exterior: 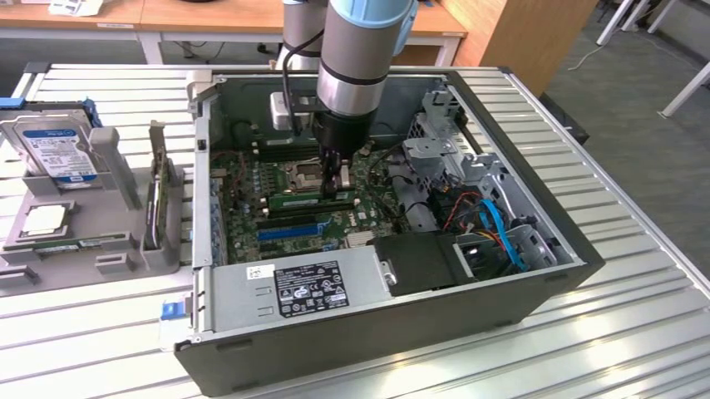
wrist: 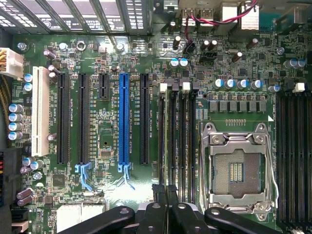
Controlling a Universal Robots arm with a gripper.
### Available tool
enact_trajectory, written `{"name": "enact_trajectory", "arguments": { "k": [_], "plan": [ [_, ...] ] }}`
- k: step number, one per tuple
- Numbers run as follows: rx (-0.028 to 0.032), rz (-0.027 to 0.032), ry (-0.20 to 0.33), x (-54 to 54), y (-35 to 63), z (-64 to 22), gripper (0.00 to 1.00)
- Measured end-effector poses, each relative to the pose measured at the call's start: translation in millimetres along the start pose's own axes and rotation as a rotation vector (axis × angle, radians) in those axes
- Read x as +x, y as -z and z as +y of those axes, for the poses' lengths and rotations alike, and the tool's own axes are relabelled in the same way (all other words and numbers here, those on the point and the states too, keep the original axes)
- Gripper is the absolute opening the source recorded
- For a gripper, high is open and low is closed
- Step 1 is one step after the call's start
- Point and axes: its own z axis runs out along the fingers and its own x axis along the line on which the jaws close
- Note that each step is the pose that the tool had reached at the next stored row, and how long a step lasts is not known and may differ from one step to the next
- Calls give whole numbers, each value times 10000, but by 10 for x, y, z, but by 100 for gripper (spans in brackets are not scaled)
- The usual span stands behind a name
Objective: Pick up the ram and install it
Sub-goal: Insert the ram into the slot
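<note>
1. tool (exterior: 338, 184) down inside open PC case (exterior: 533, 133), fingertips (wrist: 161, 192) pressed together.
2. ram (exterior: 302, 200) stands on edge in the memory slots (wrist: 178, 136), beside CPU socket (exterior: 304, 174).
3. tool sits over the ram's end toward the exterior view's right; contact unclear.

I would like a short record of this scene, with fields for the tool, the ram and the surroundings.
tool: tool shut, lowered inside the open computer case, over the memory slots
ram: ram lies along a slot beside the CPU socket, directly under the tool; whether seated, cannot tell
surroundings: hard drive in a grey holder, exterior view's left
</note>
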Motion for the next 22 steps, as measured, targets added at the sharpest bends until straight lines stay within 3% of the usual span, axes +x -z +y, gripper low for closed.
{"name": "enact_trajectory", "arguments": {
  "k": [22],
  "plan": [
    [-2,3,94,6,0,0,11]
  ]
}}
